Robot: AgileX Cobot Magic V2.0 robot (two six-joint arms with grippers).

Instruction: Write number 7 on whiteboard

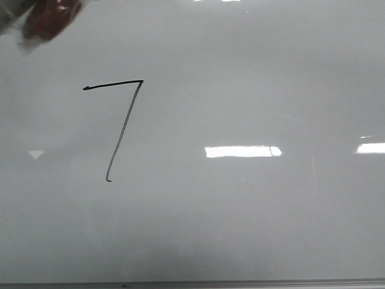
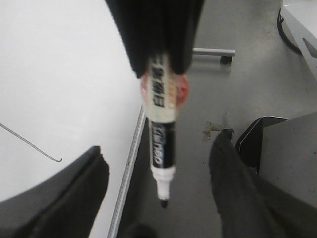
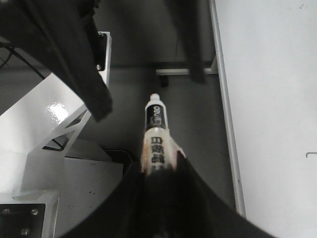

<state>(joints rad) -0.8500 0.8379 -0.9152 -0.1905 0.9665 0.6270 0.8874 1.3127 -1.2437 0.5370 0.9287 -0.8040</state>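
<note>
The number 7 (image 1: 125, 129) stands in thin black strokes on the left half of the whiteboard (image 1: 252, 90). Its hooked stem end shows in the left wrist view (image 2: 29, 144) and as a tiny mark in the right wrist view (image 3: 311, 154). My right gripper (image 3: 158, 171) is shut on a black-and-white marker (image 3: 154, 124), held off the board's edge over the floor. In the left wrist view the uncapped marker (image 2: 161, 144) hangs tip-first between the wide-apart fingers of my open left gripper (image 2: 158, 198), touching neither finger.
The board's grey edge strip (image 1: 240, 283) runs along its near side. A blurred reddish shape (image 1: 51, 18) sits at the far left corner. Beside the board lie grey floor (image 2: 237, 94), a castered stand bar (image 2: 215, 52) and a white frame (image 3: 54, 148).
</note>
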